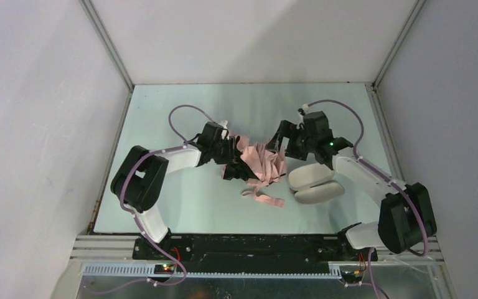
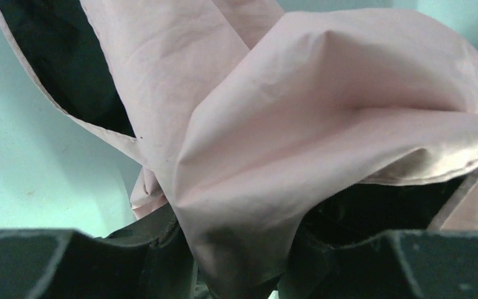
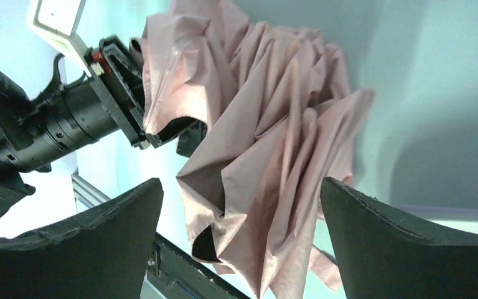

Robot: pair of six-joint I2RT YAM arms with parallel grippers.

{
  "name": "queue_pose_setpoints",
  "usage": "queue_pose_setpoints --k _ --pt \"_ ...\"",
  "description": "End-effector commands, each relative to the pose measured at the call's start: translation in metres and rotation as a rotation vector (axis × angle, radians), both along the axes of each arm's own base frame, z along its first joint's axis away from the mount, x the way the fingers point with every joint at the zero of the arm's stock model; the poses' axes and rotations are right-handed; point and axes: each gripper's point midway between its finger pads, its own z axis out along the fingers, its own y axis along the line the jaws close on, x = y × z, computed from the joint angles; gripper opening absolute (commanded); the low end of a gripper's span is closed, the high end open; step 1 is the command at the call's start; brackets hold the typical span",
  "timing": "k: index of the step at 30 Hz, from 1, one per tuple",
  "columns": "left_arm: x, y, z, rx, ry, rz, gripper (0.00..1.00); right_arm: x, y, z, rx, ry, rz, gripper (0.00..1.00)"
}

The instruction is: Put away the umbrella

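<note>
One umbrella (image 1: 262, 163) on the pale green table (image 1: 180, 205), and it sits mid-table between the two arms, its salmon-pink fabric loose and crumpled in many folds, not rolled up. One pink strap (image 1: 266, 198) trails out of the heap toward the near edge and lies flat on the table. The left gripper (image 1: 231, 165) comes in from the left side of the heap, and up close on its wrist camera it (image 2: 236, 255) is partly open and opening around a fold of the umbrella, pink cloth bunched between the two dark fingers (image 2: 68, 261). The right wrist view confirms it: a fold of fabric lies between that gripper's opening fingers. Over to the right gripper (image 1: 279, 146), which hangs at the far right side of the heap. Its two pads (image 3: 99, 243) are spread wide, released, with the fabric hanging in the gap and neither pad touching it. One pale hard case (image 1: 314, 184) lies just right of the umbrella as two rounded halves side by side, under the right arm.
</note>
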Motion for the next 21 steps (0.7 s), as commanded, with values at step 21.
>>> queue_pose_setpoints --k 21 --pt "-0.040 0.054 0.087 -0.007 -0.178 0.122 0.74 0.013 -0.040 -0.016 0.082 -0.131 0.136 1.00"
